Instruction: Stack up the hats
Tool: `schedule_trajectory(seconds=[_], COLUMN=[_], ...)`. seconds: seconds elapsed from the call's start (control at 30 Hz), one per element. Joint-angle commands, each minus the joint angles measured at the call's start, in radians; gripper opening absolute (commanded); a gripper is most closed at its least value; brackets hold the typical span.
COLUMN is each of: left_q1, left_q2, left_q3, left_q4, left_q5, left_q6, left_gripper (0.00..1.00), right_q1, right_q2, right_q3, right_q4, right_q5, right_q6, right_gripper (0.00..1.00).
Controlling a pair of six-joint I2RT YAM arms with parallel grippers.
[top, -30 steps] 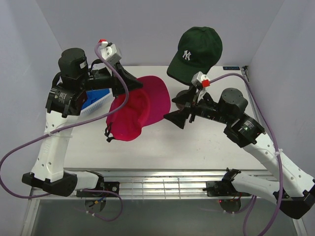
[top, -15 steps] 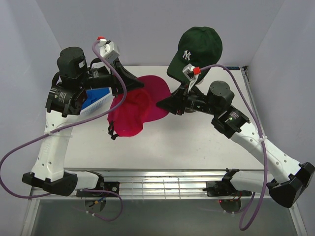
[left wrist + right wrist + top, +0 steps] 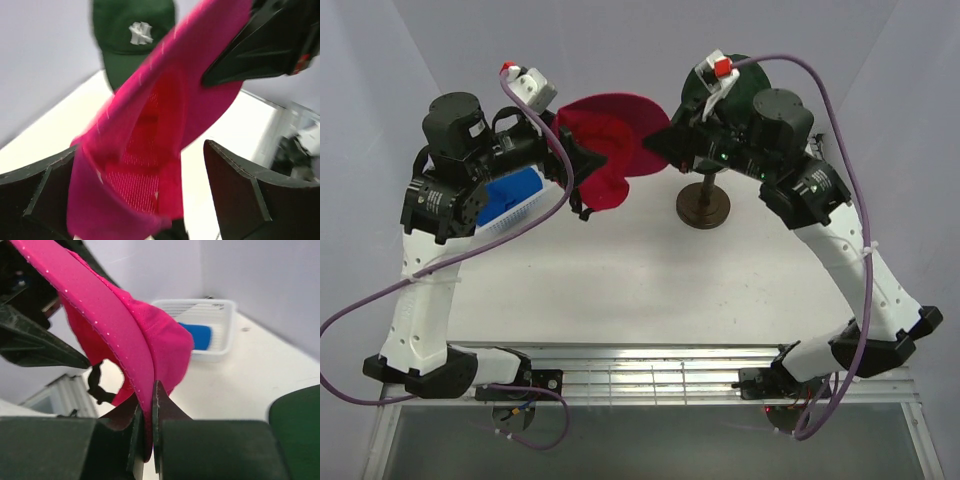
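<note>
Your R tool (image 3: 149, 395) is pinched tight on the brim edge of the magenta cap (image 3: 620, 125). In the R wrist view both fingers (image 3: 167, 412) press flat on the brim, no gap between them.

Your L tool (image 3: 141, 150) stands wide apart. The cap's crown hangs down btw its two fingers (image 3: 240, 200), inside facing the L wrist cam. Can't tell whether the fabric brushes the L-hand finger; nothing is squeezed there.

The cap is up in the air, well off the desk (image 3: 620, 290), btw the two arms near the back wall. The brim points toward the R arm and the crown sags toward the L one. The adjuster strap loop shows at the back opening in the R wrist view.

The green NY cap (image 3: 132, 30) sits just behind the magenta one, logo facing the L wrist cam. From the top cam it's mostly hidden by the R arm. The dark round stand (image 3: 703, 205) is on the desk below, pole upright.

The white mesh basket (image 3: 220, 310) is at the L back of the desk, behind the L arm, w/ the blue cap (image 3: 199, 335) lying inside it.
</note>
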Motion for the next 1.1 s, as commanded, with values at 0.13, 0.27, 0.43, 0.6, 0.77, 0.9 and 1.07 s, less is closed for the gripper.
schedule_trajectory(seconds=[0.13, 0.27, 0.43, 0.6, 0.77, 0.9, 1.07], left_q1=[0.008, 0.006, 0.006, 0.006, 0.006, 0.006, 0.008], left_q2=[0.001, 0.018, 0.064, 0.124, 0.147, 0.155, 0.135], left_q3=[0.21, 0.214, 0.201, 0.187, 0.165, 0.165, 0.15], left_q4=[-0.141, -0.156, -0.164, -0.161, -0.156, -0.152, -0.152], left_q5=[-0.446, -0.531, -0.516, -0.452, -0.413, -0.401, -0.39], left_q6=[0.13, 0.165, 0.168, 0.147, 0.134, 0.125, 0.125], left_gripper=[0.98, 0.98, 0.98, 0.98, 0.98, 0.98, 0.98], right_q1=[-0.003, -0.003, -0.003, 0.007, 0.007, -0.015, -0.026], right_q2=[0.275, 0.336, 0.377, 0.427, 0.381, 0.327, 0.243], right_q3=[0.494, 0.503, 0.503, 0.548, 0.406, 0.254, 0.048], right_q4=[-0.19, 0.003, 0.281, 0.514, 0.783, 0.842, 0.694], right_q5=[0.393, 0.508, 0.741, 0.972, 1.102, 1.164, 1.19], right_q6=[-0.323, -0.445, -0.642, -0.943, -1.424, -1.635, -1.671], right_gripper=[0.08, 0.08, 0.08, 0.08, 0.08, 0.08, 0.08])
